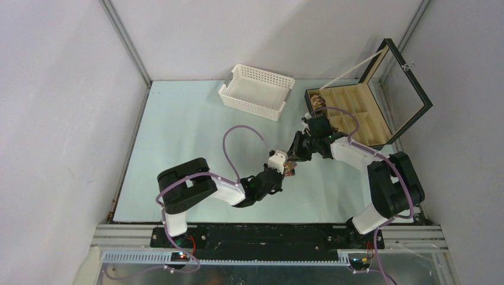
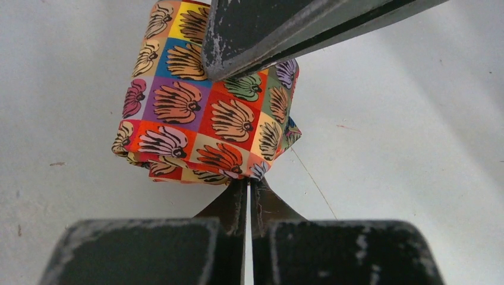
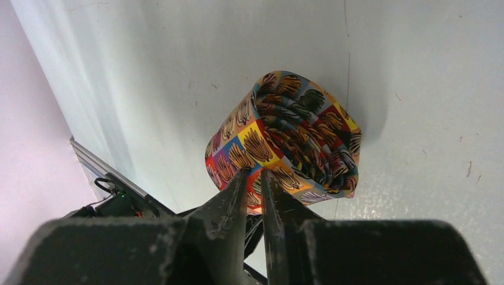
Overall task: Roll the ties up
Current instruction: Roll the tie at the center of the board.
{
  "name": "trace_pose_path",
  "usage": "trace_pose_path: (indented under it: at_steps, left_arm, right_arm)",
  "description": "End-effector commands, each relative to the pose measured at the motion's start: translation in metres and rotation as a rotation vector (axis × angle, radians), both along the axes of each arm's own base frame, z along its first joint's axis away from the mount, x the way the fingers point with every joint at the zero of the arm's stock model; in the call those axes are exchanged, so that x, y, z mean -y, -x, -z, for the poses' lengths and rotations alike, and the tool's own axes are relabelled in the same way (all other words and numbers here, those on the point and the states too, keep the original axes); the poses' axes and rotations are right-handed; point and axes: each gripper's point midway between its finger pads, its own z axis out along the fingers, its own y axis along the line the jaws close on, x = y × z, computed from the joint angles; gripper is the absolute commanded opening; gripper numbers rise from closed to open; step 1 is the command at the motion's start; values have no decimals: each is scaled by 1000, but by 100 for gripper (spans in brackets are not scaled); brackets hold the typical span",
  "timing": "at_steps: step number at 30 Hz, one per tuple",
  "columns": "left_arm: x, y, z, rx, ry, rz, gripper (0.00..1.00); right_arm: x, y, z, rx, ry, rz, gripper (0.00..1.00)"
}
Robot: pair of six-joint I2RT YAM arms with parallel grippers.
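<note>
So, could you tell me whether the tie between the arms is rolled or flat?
Rolled: the tie is a compact coil, its spiral layers showing.

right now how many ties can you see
2. One rolled tie is in the middle of the table; a second tie sits coiled at the left end of the black box. More may be hidden.

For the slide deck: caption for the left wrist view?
Left gripper shut on the lower edge of the rolled tie; right gripper overlaps its top.
</note>
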Motion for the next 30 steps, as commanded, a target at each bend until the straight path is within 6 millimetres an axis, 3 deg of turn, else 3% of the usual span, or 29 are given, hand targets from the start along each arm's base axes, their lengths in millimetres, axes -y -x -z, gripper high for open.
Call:
trace_pose_path:
  at_steps: [1, 3, 14, 17, 26, 30]
  left_arm:
    - [-6, 2, 11, -22, -50, -24, 0]
    - [-5, 3, 8, -26, -43, -20, 0]
    - [1, 18, -27, -44, 8, 71, 25]
    - [-9, 20, -29, -49, -3, 60, 27]
    - [-30, 35, -71, -71, 82, 82, 29]
    - [-43, 19, -101, -94, 157, 76, 34]
  right_arm:
    - [2, -5, 5, 25, 16, 9, 17]
    - [2, -5, 6, 22, 17, 7, 17]
    - [-1, -8, 7, 27, 7, 7, 15]
    - [-1, -8, 7, 29, 6, 6, 15]
    - [1, -8, 5, 37, 12, 5, 14]
    - [-1, -8, 4, 40, 4, 3, 14]
